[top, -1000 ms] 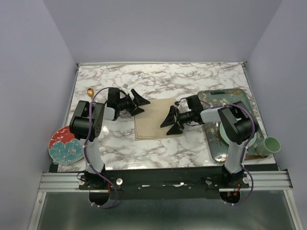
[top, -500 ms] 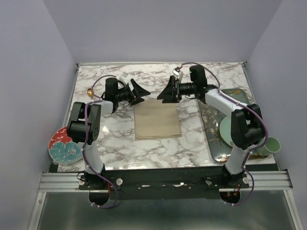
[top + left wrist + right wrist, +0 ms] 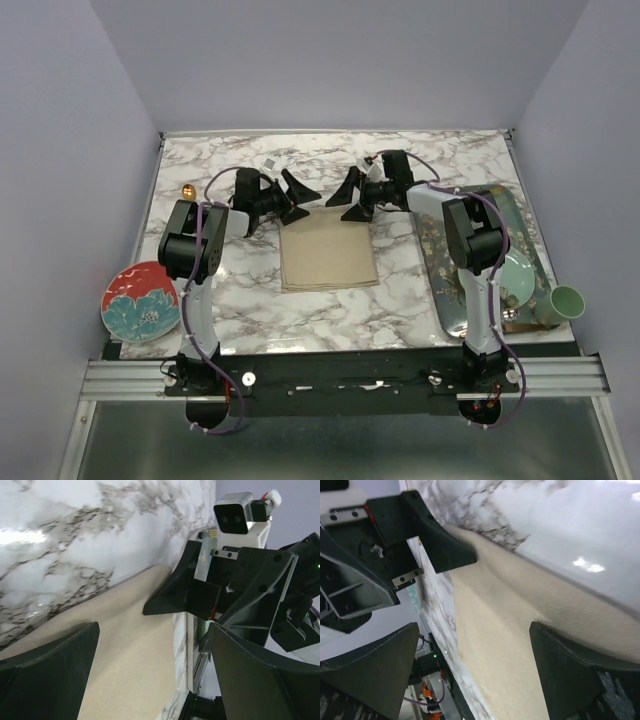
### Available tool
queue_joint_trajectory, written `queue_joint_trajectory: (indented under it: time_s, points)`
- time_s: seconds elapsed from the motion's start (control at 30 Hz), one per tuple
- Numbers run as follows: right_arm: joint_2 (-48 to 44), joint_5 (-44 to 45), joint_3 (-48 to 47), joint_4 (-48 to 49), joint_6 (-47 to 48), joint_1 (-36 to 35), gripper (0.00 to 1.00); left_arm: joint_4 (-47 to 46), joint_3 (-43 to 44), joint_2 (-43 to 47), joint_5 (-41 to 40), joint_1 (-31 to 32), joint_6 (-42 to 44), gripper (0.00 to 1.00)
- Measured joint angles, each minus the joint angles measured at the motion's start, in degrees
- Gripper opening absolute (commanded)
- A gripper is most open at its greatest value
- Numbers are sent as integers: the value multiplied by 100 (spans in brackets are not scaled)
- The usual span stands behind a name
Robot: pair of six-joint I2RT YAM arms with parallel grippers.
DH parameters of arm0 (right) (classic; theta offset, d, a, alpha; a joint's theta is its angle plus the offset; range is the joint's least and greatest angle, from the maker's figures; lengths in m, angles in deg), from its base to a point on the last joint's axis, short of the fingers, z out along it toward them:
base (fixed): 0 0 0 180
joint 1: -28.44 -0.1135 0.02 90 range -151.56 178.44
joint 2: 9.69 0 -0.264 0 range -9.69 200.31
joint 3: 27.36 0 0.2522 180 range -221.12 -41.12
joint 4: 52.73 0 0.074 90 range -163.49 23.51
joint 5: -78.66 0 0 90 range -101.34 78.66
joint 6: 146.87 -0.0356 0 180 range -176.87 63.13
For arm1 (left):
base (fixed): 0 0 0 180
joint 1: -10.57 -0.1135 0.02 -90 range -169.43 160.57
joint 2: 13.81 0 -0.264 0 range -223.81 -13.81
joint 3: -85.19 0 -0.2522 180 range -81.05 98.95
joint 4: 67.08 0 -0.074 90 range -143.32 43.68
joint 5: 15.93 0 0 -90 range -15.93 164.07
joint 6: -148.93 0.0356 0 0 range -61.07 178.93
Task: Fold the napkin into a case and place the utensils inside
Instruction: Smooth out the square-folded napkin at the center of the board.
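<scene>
The beige napkin [image 3: 328, 252] lies flat on the marble table as a rough square. My left gripper [image 3: 300, 198] hovers open at its far left corner. At the far right corner my right gripper [image 3: 352, 199] is open too, facing the left one. In the left wrist view the napkin [image 3: 125, 645] lies under my open left gripper [image 3: 155, 675]. The right wrist view shows the napkin [image 3: 510, 630] below my open right gripper [image 3: 472, 670]. Neither holds cloth. Of the utensils, a gold spoon [image 3: 187, 190] rests at the table's left edge.
A patterned tray [image 3: 452, 305] on the right carries a pale green plate [image 3: 512, 278]. A green cup [image 3: 565, 301] stands beyond its near right corner. A red floral plate [image 3: 140, 301] sits at the near left. Walls close in on three sides.
The right arm swung from the napkin's right side up to its far right corner. The left gripper shifted slightly from over the napkin's left part to the far left corner. Both stayed open.
</scene>
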Motion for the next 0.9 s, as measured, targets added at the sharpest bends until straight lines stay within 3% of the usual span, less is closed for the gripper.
queue_joint_trajectory:
  time_s: [0.27,0.53,0.77,0.9]
  points:
    - [256,74,-59,-11,-417,474,100,118,-24,-264,-118,-94,-94,98]
    - [114,74,26,-212,-269,623,100,24,-490,63,-114,-260,48,97]
    - [-94,-704,-59,-402,-177,623,100,4,-949,520,-79,-310,243,96]
    - [-922,-1163,789,216,-562,549,100,-216,-1456,1073,68,-267,173,99]
